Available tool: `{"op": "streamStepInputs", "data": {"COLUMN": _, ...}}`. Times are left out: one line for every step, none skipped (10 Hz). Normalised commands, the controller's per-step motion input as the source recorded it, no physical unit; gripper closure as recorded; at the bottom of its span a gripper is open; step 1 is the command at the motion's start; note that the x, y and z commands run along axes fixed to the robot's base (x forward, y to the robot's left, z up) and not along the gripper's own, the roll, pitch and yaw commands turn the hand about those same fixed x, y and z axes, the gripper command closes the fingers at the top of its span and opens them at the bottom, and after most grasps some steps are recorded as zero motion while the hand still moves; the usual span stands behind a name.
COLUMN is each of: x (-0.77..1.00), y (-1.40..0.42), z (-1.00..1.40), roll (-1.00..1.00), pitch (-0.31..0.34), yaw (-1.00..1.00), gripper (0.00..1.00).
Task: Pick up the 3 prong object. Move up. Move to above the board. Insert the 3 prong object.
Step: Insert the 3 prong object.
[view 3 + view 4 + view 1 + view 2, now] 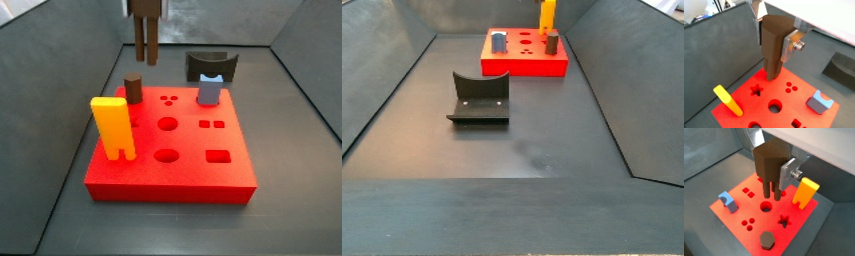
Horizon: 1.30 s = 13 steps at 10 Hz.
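Four walls: dark grey panels slope up around a dark grey table point(529, 150), matte and faintly scuffed.
Near, in a side view: the fixture point(478, 98) stands mid-table, apart from everything else.
Far end: the board point(525, 52) lies close to the far wall, flat on the table.
Board top: round, square, star and small multi-hole cutouts show in both wrist views.
Yellow block point(112, 128): upright on two legs at one board corner.
Blue block point(210, 89): upright near the board edge facing the fixture.
Brown cylinder point(134, 88): short and thick, seated in the board.
Gripper point(774, 165): above the board, well clear of its top face.
Jaws: narrow, clamped on the 3 prong object point(769, 163).
3 prong object: upright, hanging over the board; thin prongs point(769, 187) point down above a round hole point(765, 206), not touching the board.
Fingers point(791, 44): silver plate pressed flat against the dark post's side.
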Motion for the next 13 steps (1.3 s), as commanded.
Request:
{"op": "streamStepInputs", "data": {"x": 0.00, "y": 0.00, "z": -0.27, "roll": 0.02, "pitch": 0.000, "yaw": 0.00, "gripper": 1.00}}
{"op": "streamStepInputs", "data": {"x": 0.04, "y": 0.05, "z": -0.28, "roll": 0.05, "pitch": 0.000, "yaw": -0.25, "gripper": 1.00}}
{"op": "streamStepInputs", "data": {"x": 0.19, "y": 0.15, "z": -0.36, "roll": 0.07, "pitch": 0.000, "yaw": -0.46, "gripper": 1.00}}
{"op": "streamStepInputs", "data": {"x": 0.23, "y": 0.21, "z": -0.49, "roll": 0.10, "pitch": 0.000, "yaw": -0.53, "gripper": 1.00}}
{"op": "streamStepInputs", "data": {"x": 0.23, "y": 0.22, "z": -0.57, "roll": 0.13, "pitch": 0.000, "yaw": -0.55, "gripper": 1.00}}
{"op": "streamStepInputs", "data": {"x": 0.20, "y": 0.23, "z": -0.59, "roll": 0.14, "pitch": 0.000, "yaw": -0.55, "gripper": 1.00}}
{"op": "streamStepInputs", "data": {"x": 0.16, "y": 0.26, "z": -0.63, "roll": 0.15, "pitch": 0.000, "yaw": -0.57, "gripper": 1.00}}
{"op": "streamStepInputs", "data": {"x": 0.03, "y": 0.33, "z": -0.68, "roll": 0.06, "pitch": 0.000, "yaw": -0.52, "gripper": 1.00}}
{"op": "streamStepInputs", "data": {"x": 0.11, "y": 0.35, "z": -0.75, "roll": 0.06, "pitch": 0.000, "yaw": -0.50, "gripper": 1.00}}
{"op": "streamStepInputs", "data": {"x": 0.21, "y": 0.38, "z": -0.70, "roll": 0.05, "pitch": 0.000, "yaw": -0.61, "gripper": 1.00}}
{"op": "streamStepInputs", "data": {"x": 0.14, "y": 0.23, "z": -0.63, "roll": 0.04, "pitch": 0.000, "yaw": -0.77, "gripper": 1.00}}
{"op": "streamStepInputs", "data": {"x": 0.00, "y": 0.04, "z": -0.03, "roll": -0.03, "pitch": 0.000, "yaw": -0.23, "gripper": 1.00}}
{"op": "streamStepInputs", "data": {"x": 0.00, "y": 0.00, "z": 0.04, "roll": 0.00, "pitch": 0.000, "yaw": 0.00, "gripper": 1.00}}
